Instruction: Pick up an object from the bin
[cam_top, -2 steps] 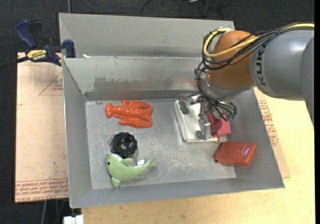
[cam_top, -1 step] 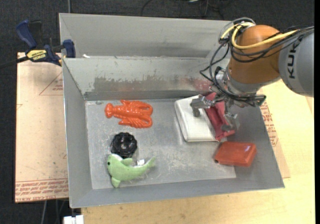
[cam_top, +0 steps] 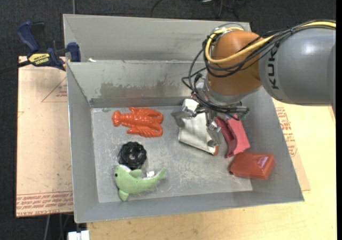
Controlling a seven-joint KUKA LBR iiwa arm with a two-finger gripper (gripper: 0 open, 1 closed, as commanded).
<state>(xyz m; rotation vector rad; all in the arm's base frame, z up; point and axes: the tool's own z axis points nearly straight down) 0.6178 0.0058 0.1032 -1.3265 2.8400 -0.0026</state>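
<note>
**Gripper low over a pale piece, right of the bin's middle**

The arm [cam_top: 305, 68] reaches in from the right, its orange cover [cam_top: 233, 63] hanging above the floor of the grey bin [cam_top: 82, 137]. The gripper [cam_top: 207, 128] sits down at a pale grey-white piece [cam_top: 193, 133], a flat, somewhat crumpled thing lying just right of the bin's centre. Whether the gripper is open or closed on it cannot be told from here, as the wrist hides too much.

Just beside the piece on its right lies a pink strip [cam_top: 238, 136], and near that, towards the front right corner, a red block [cam_top: 252, 165]. The rest lies well apart on the left: an orange lobster [cam_top: 138, 121], a black round thing [cam_top: 132, 153], and a green whale [cam_top: 135, 179] touching it.
</note>
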